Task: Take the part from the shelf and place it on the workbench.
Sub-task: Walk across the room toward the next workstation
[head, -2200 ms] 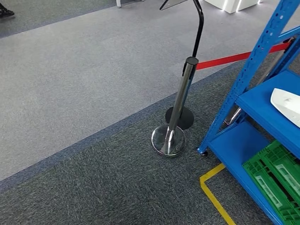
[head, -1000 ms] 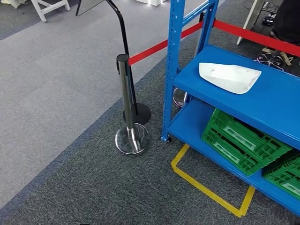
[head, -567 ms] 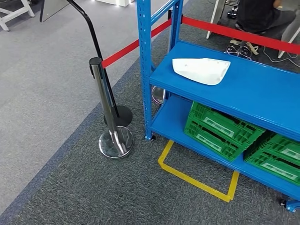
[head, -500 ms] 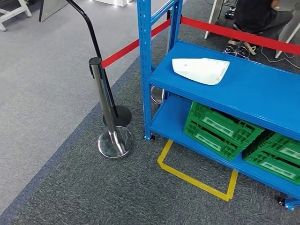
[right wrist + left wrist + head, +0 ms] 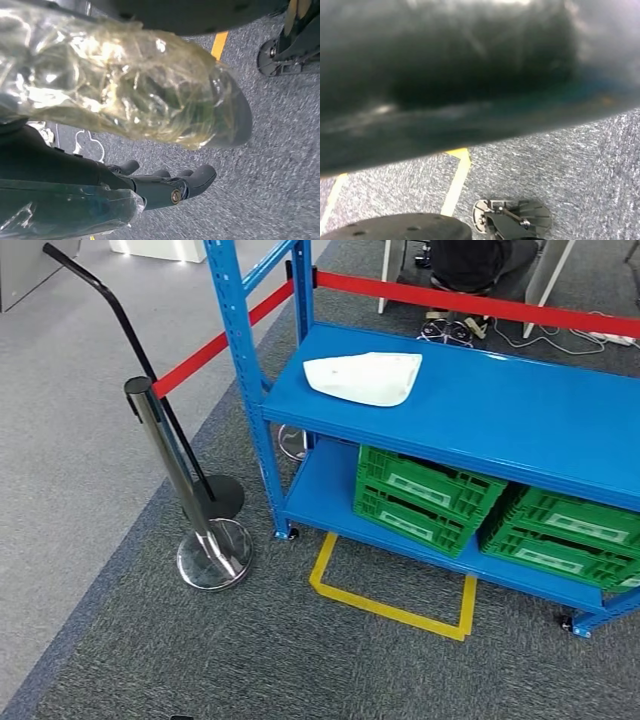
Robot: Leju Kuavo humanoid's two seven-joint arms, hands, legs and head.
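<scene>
From the head view we log a blue steel shelf (image 5: 483,415) with perforated uprights and smooth painted decks. The part (image 5: 364,378), a white, smooth, shallow shell, broad and squared at one end and tapering to a rounded point at the other, lies flat on the upper deck near the shelf's left front upright, touching nothing else. On the lower deck we see four green plastic crates (image 5: 423,498), ribbed and slotted, standing side by side in two stacks of two. A yellow tape outline (image 5: 392,608) is stuck to the dark, coarse-speckled carpet (image 5: 249,660) just before the shelf. To the left stands a polished chrome stanchion (image 5: 172,472) on a round mirror-bright base, with a flat red belt (image 5: 207,348) running from its top toward the shelf, and a black bent tube on a black disc base (image 5: 219,497) just behind it. Paler grey carpet lies beyond.

In the right wrist view we note the right hand (image 5: 171,187): dark, smooth fingers (image 5: 200,179) extended roughly straight and apart from the thumb, which is wrapped in crinkled clear film, with nothing between them, above the carpet. So we log it as holding nothing, fingers spread.

The left wrist view is mostly a blurred dark mass over carpet and yellow tape; we cannot tell how the left hand is set.
</scene>
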